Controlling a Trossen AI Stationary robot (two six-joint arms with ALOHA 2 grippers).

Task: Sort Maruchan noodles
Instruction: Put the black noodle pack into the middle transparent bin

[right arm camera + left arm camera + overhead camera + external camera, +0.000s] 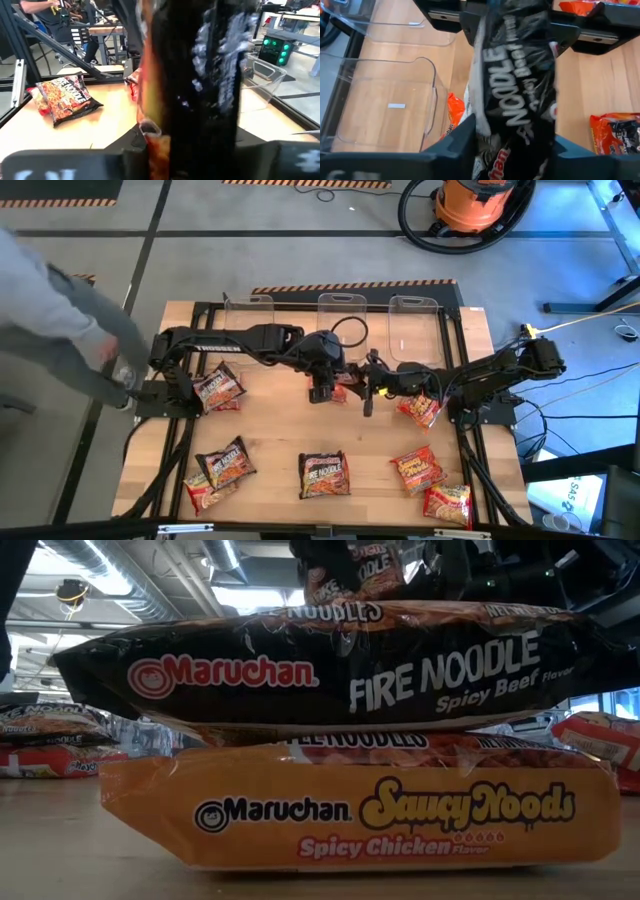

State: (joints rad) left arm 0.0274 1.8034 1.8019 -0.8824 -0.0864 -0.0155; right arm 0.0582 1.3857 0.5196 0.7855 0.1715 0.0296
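Wooden table [280, 430], left gripper [512, 145] and right gripper [200, 145] both clamping black packet [517, 85], label readable only leftward.

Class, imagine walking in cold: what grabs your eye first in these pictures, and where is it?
Both grippers meet over the table's middle: the left gripper and right gripper clamp one black Fire Noodle packet. Three clear tubs line the far edge. In the low view, a black packet lies stacked on an orange Saucy Noods packet.
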